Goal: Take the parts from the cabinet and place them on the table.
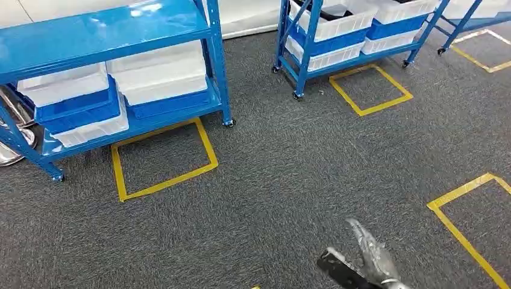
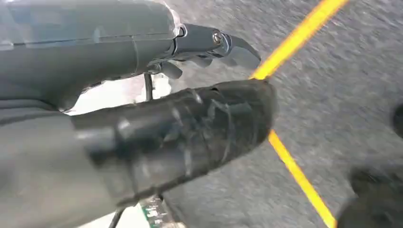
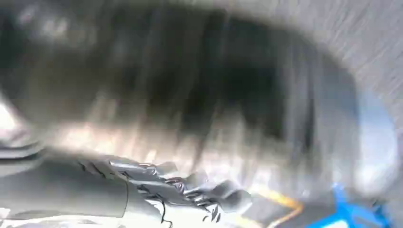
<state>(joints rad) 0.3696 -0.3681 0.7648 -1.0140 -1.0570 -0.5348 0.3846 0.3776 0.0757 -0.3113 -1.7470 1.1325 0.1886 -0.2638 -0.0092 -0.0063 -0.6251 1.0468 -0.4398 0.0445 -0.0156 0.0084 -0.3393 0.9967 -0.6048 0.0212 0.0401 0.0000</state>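
While the right hand (image 1: pixel 370 256) carries nothing visible, and the left hand (image 2: pixel 142 95) holds nothing, steadiness should be kept past the blue steel cabinet (image 1: pixel 108 36).

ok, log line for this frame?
phase: walking near racks | right hand: no held part visible | left hand: state unclear | blue rack: ahead-left | table: unseen

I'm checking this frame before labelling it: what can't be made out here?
- Right hand: cut off by the head view's bottom edge; wrist view motion-blurred, so its finer detail is unclear.
- Left hand: its thumb hides the palm.
- White bins on the blue rack: contents hidden by their walls.
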